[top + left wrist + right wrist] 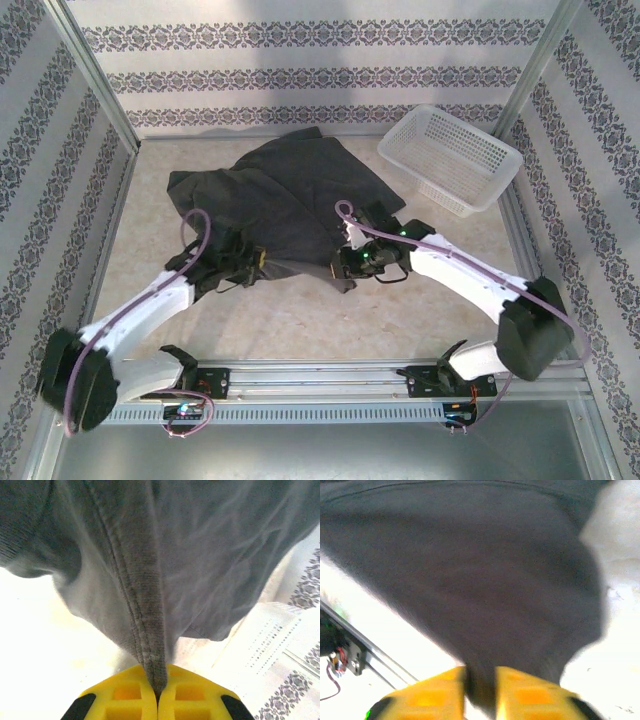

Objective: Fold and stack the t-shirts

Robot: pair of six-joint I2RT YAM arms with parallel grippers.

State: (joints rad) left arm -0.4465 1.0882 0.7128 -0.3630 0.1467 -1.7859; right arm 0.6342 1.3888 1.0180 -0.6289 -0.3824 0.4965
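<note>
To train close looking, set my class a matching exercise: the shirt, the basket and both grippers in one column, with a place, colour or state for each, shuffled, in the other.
1. t-shirt
2. basket
3. left gripper
4. right gripper

a. white, empty, far right
b. pinching a stitched seam
c. dark grey, rumpled
d. opening, letting go of the cloth

Pairs: 1-c, 2-a, 3-b, 4-d
</note>
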